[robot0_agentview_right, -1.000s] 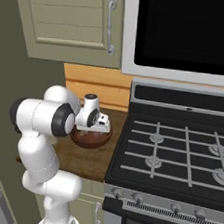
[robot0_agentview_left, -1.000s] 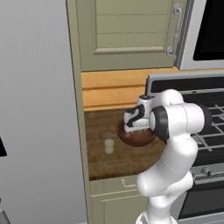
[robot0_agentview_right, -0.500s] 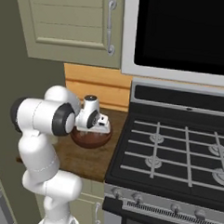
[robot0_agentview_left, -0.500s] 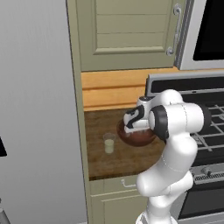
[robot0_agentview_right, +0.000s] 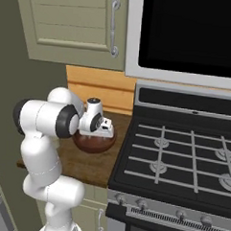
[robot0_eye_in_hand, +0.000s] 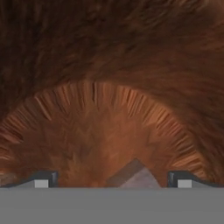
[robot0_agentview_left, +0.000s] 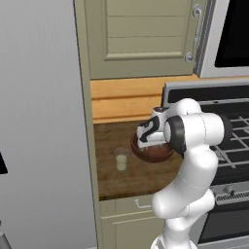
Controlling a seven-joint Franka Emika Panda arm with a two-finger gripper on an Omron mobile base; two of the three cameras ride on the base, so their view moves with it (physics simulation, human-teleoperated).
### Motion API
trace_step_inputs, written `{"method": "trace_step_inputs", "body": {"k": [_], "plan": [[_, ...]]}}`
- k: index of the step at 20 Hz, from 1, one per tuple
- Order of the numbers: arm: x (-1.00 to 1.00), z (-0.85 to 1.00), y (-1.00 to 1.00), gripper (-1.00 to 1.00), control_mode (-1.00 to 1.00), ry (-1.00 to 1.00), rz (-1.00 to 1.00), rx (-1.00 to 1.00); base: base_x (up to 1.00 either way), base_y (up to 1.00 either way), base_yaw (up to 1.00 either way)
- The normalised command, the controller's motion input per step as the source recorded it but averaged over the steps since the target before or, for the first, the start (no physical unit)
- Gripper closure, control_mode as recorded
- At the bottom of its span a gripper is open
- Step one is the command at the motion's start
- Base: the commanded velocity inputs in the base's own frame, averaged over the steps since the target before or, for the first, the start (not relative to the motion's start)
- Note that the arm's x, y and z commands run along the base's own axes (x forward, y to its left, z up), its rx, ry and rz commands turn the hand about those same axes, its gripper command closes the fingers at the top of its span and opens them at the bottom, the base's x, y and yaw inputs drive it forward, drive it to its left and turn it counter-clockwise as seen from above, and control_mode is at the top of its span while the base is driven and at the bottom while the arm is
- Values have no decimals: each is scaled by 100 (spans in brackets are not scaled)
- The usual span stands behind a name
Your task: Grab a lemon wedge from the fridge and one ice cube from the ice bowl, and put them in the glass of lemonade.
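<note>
1. The gripper (robot0_eye_in_hand: 113, 177) is lowered inside the reddish-brown ice bowl (robot0_agentview_left: 154, 151), fingers spread apart, with a pale ice cube (robot0_eye_in_hand: 133, 176) lying between the fingertips.
2. The ice bowl sits on the wooden counter (robot0_agentview_left: 116, 180) beside the stove (robot0_agentview_right: 182, 159).
3. The glass of lemonade (robot0_agentview_left: 121, 159) stands just left of the bowl, near the grey fridge (robot0_agentview_left: 39, 126).

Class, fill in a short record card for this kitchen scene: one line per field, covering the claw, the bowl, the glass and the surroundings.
Claw: down inside the ice bowl, tips apart, a pale angular piece between them
Ice bowl: reddish-brown, on the wooden counter, beside the stove
Glass of lemonade: upright, left of the bowl, apart from it
Fridge: at the counter's left end
</note>
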Motion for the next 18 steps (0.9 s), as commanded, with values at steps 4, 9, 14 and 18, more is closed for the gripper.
{"method": "trace_step_inputs", "body": {"k": [4, 9, 14, 18], "plan": [[0, 0, 0, -100, -100, 0, 0, 0, 0, 0, 0], [0, -1, 0, -100, -100, 0, 0, 1, 0, 0, 0], [-11, -2, -20, -100, -100, -2, -8, 2, 0, 0, 0], [0, 0, -30, -100, -100, -3, -12, 0, 0, 0, 0]]}}
